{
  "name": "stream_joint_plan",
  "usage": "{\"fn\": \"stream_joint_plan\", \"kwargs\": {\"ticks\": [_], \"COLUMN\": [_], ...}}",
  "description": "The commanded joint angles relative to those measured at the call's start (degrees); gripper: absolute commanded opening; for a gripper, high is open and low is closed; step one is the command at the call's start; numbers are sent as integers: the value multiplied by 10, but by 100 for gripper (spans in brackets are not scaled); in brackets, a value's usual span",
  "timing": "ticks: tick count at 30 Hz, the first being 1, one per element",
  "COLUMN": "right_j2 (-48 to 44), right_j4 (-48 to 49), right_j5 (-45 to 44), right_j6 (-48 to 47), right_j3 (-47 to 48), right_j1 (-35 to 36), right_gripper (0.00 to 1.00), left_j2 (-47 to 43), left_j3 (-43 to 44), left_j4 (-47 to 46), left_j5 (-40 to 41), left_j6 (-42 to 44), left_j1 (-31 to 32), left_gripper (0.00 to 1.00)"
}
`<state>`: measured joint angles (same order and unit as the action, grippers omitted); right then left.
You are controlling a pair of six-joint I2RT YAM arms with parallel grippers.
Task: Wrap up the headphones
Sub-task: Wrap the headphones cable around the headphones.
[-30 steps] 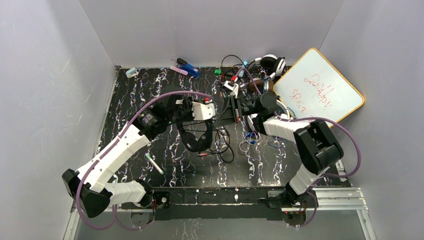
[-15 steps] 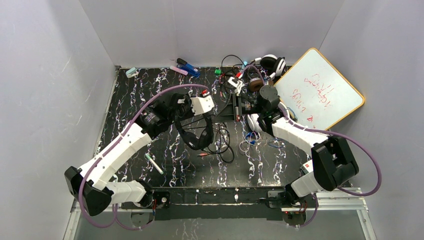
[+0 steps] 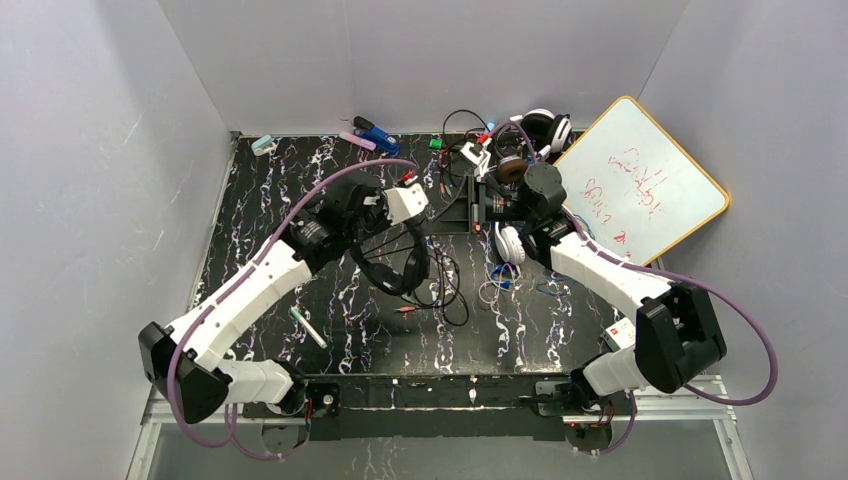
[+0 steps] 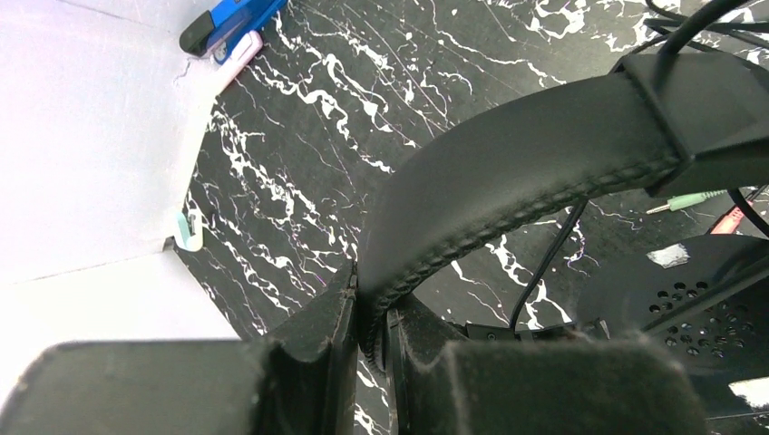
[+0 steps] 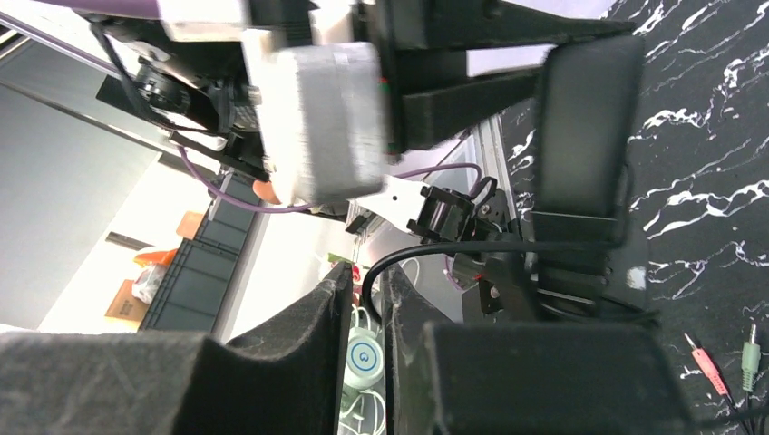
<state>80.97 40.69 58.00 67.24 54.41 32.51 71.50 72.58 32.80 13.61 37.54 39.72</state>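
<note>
black headphones [image 3: 398, 276] located at mid-table between the two arms, over the marbled tabletop [image 3: 260, 210]. left gripper [image 4: 370, 313] clamped on the padded headband [image 4: 508, 177] (stitched edge caught between its fingers [image 4: 308, 335]). right gripper [image 5: 365, 304] narrowly parted, black cord [image 5: 435, 246] running through the gap; actual pinch cannot be told.

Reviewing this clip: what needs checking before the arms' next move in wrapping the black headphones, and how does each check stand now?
1. Left claw clamped on black headphones at the headband: ok.
2. Cord runs through right claw: ok.
3. Right claw pinching cord firmly: cannot tell.
4. Cord wound around headphones: not ok, slack loops lie on table.
5. Plugs in sight on table: ok.
</note>
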Motion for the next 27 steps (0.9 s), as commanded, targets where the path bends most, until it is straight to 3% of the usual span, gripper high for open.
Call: {"fn": "stream_joint_plan", "kwargs": {"ticks": [1, 7, 15, 22, 27], "right_j2": [-28, -29, -39, -46, -45], "right_j4": [0, -41, -113, -137, -178], "right_j5": [-15, -48, -82, -104, -125], "right_j6": [-4, -32, -93, -133, -186], "right_j3": [39, 35, 26, 18, 33], "right_j1": [16, 32, 36, 38, 52], "right_gripper": [27, 27, 27, 40, 43], "left_j2": [17, 51, 58, 41, 22], "left_j3": [15, 47, 67, 59, 49], "left_j4": [-6, -7, -30, -62, -88], "left_j5": [55, 119, 129, 109, 121], "left_j6": [-56, -130, -243, -320, -392], "left_j1": [8, 22, 23, 23, 24], "left_gripper": [0, 0, 0, 0, 0]}}
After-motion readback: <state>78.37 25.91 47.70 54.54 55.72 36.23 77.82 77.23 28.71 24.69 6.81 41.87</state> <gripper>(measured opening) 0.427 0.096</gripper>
